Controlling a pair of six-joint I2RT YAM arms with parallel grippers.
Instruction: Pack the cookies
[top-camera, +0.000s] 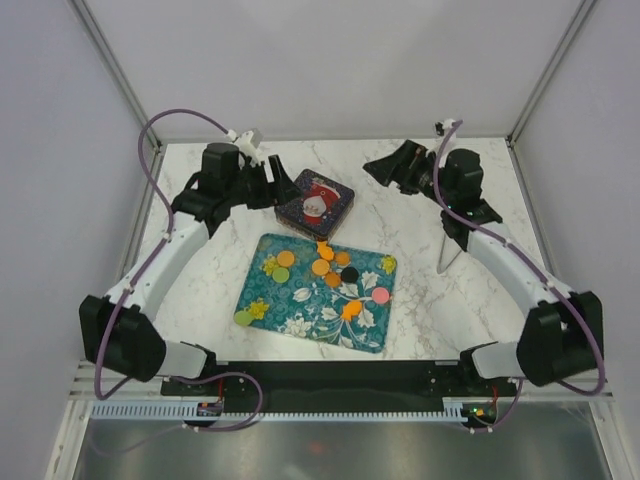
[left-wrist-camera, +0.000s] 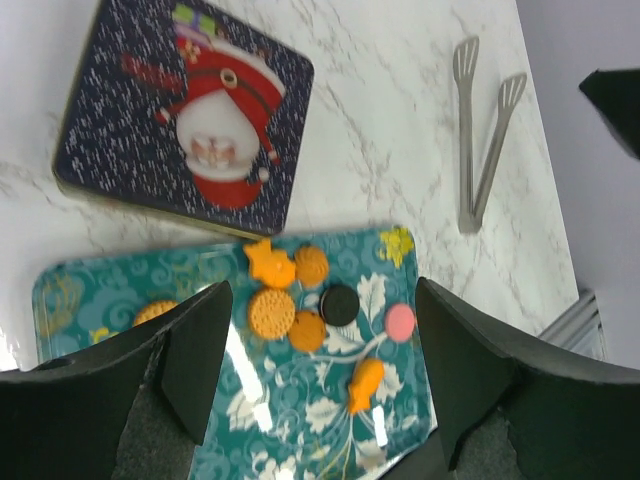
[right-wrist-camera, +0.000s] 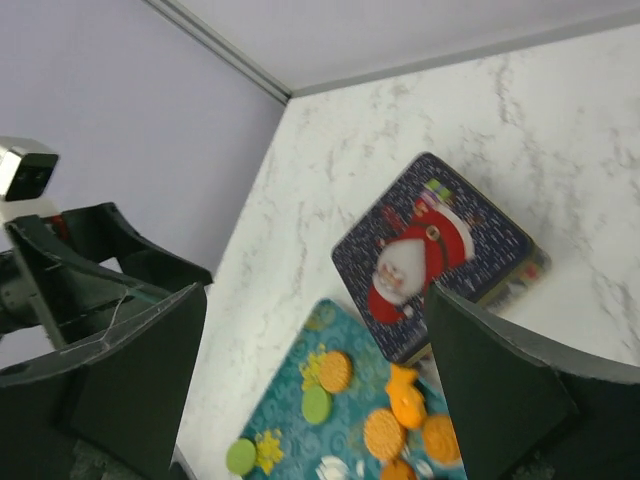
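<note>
Left wrist, Santa tin (left-wrist-camera: 185, 120) (lettering unreadable), cookies (left-wrist-camera: 272, 312), left gripper (left-wrist-camera: 320, 340) released, right gripper (right-wrist-camera: 318, 330) released

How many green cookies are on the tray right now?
2. One green cookie sits near the tray's far left corner, beside an orange cookie; the other lies at its near left corner. In the top view none seems hidden.

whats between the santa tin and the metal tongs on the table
Nothing: only bare marble table lies between the tin and the tongs, clearest in the left wrist view.
</note>
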